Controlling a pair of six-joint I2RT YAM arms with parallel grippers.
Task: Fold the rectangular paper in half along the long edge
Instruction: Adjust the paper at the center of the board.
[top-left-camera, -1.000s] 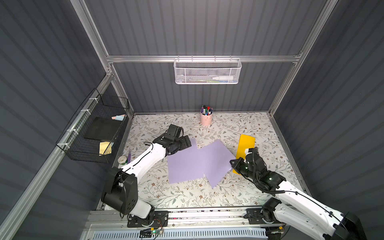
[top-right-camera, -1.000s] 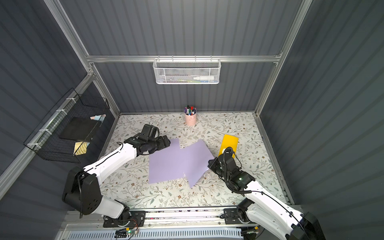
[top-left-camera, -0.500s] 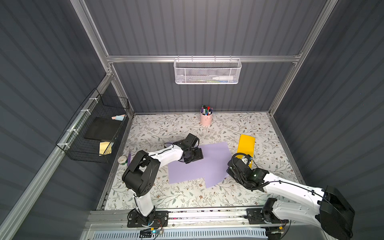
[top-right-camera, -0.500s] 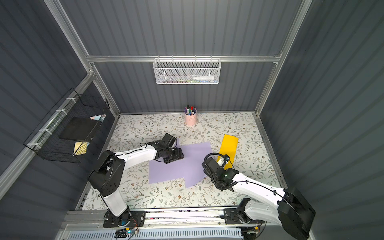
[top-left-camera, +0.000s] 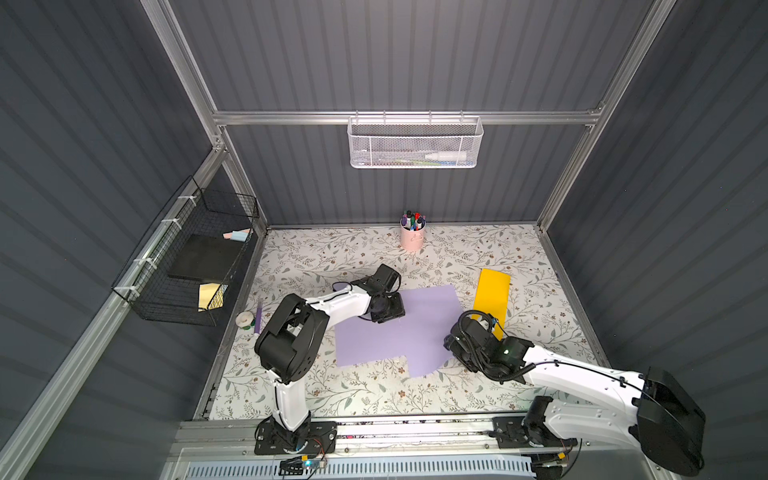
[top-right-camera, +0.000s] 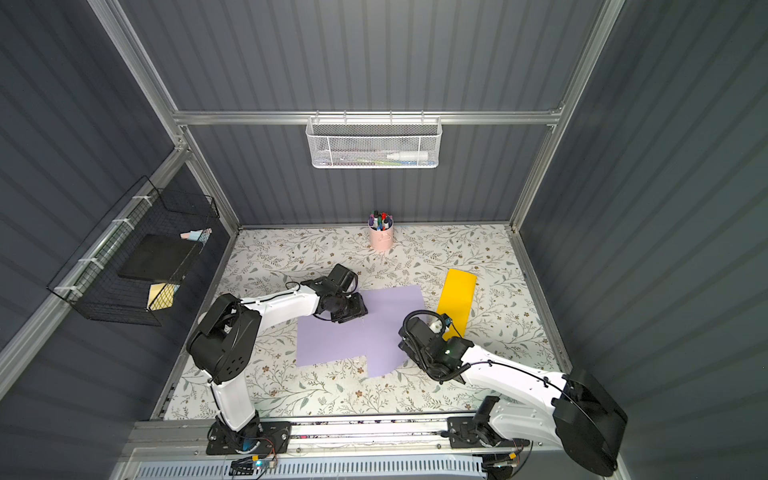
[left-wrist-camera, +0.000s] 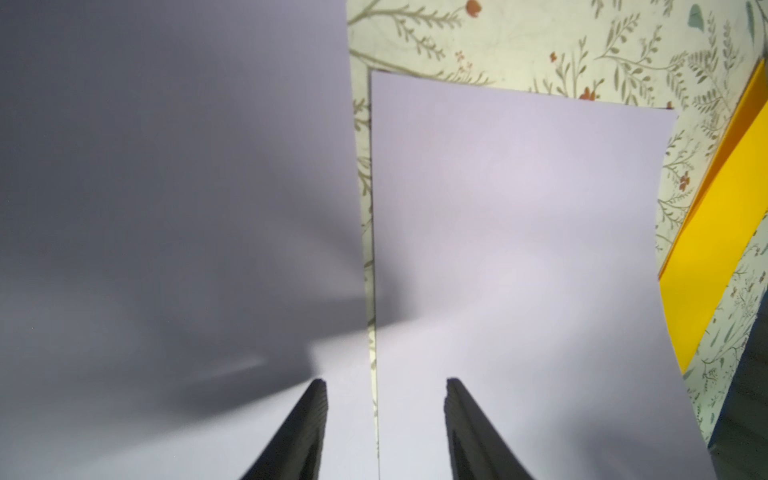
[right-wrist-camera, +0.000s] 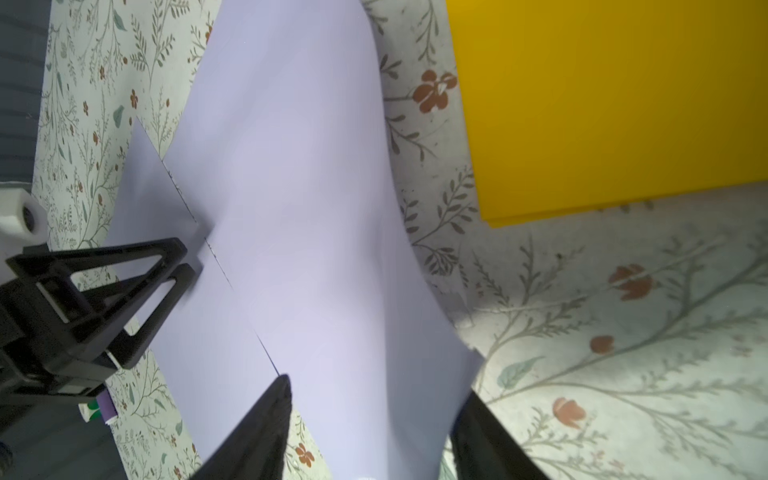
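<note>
Our left gripper (left-wrist-camera: 385, 381) stands open over the purple paper (top-left-camera: 419, 328) lying on the table (top-left-camera: 316, 266), our right gripper (right-wrist-camera: 378, 386) open astride its bowed edge, so we fear the loose, misaligned piece may spring back or crease crooked with nothing pinning it

A pale lilac paper (top-left-camera: 415, 328) lies near the middle of the flowered worktop (top-left-camera: 332, 257), showing in both top views (top-right-camera: 374, 332). It is in two pieces side by side, but unevenly. The right piece (right-wrist-camera: 311, 249) bows up a little instead of lying flat, its straight edge runs beside the left piece with a thin strip of worktop showing between, and the near edge is stepped.
</note>
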